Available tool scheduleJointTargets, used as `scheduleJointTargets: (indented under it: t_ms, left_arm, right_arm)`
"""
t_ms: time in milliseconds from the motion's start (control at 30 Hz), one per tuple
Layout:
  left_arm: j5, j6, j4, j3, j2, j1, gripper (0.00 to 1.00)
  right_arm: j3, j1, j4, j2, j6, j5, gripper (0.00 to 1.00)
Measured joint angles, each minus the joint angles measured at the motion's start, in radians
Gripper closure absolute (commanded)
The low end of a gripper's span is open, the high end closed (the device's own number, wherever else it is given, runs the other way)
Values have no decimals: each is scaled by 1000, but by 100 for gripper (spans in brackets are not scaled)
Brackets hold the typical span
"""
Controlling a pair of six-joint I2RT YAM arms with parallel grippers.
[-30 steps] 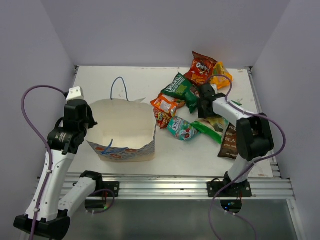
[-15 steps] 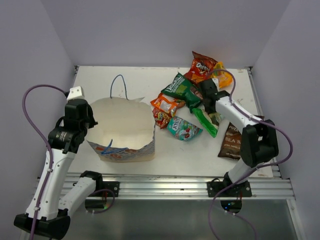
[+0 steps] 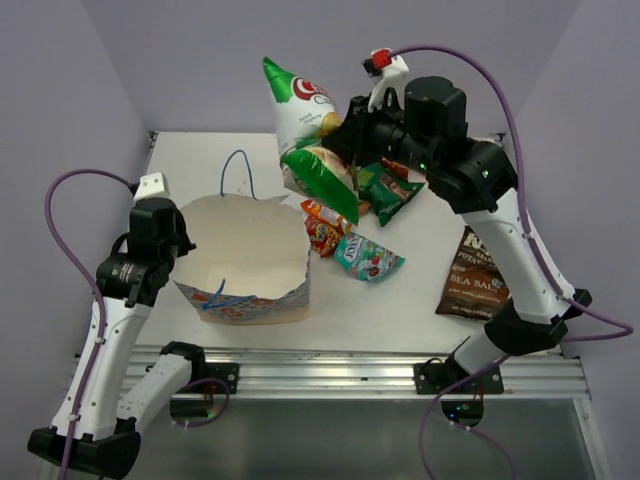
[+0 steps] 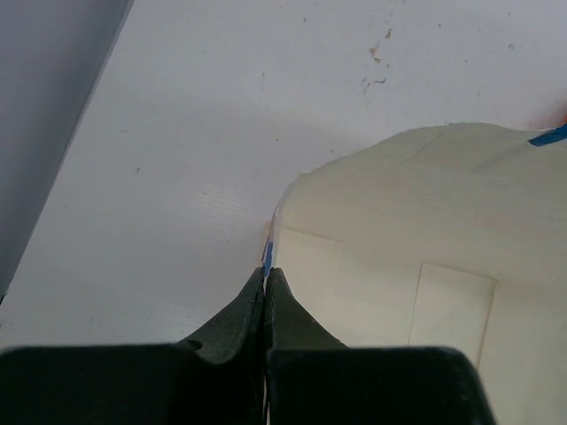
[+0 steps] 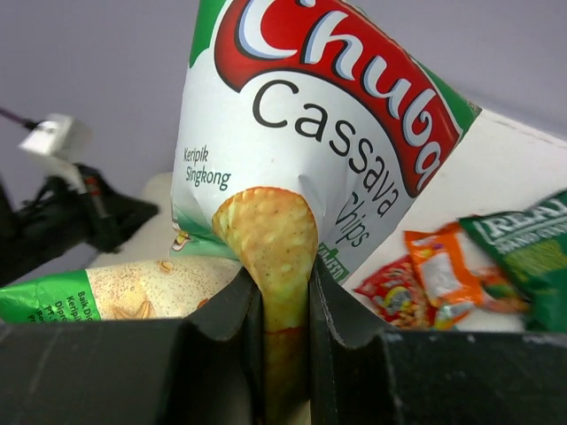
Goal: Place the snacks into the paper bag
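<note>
Chips are airborne now: a second ago the right gripper (image 3: pixel 345 140) was down low in the pile with its jaws wide, and now it's swung up high with the cassava chips packet (image 3: pixel 300 105) pinched at one edge between nearly closed fingers (image 5: pixel 235 305). A green bit (image 3: pixel 322 182) hangs under it. It might be a second packet, can't really tell. It's all hanging just behind and right of the paper bag (image 3: pixel 262 300), not over the mouth yet.

Left gripper (image 4: pixel 266 276) hasn't budged; it's clamped tight on the bag's rim, holding it open.

So I'd guess it needs a short swing left and then a drop. The red-orange packet (image 3: pixel 325 225), teal packet (image 3: pixel 368 255), dark brown packet (image 3: pixel 475 275) and more are waiting on the table (image 3: pixel 200 160).
</note>
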Motion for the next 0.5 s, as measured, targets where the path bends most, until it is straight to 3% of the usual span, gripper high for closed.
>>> scheduleJointTargets:
  t_ms: [233, 500]
  left_arm:
    - [0, 0, -4, 0, -8, 0, 100]
    - [0, 0, -29, 0, -21, 0, 100]
  right_arm:
    - [6, 106, -19, 124, 99, -248, 100]
    - [-19, 250, -77, 251, 134, -359, 100]
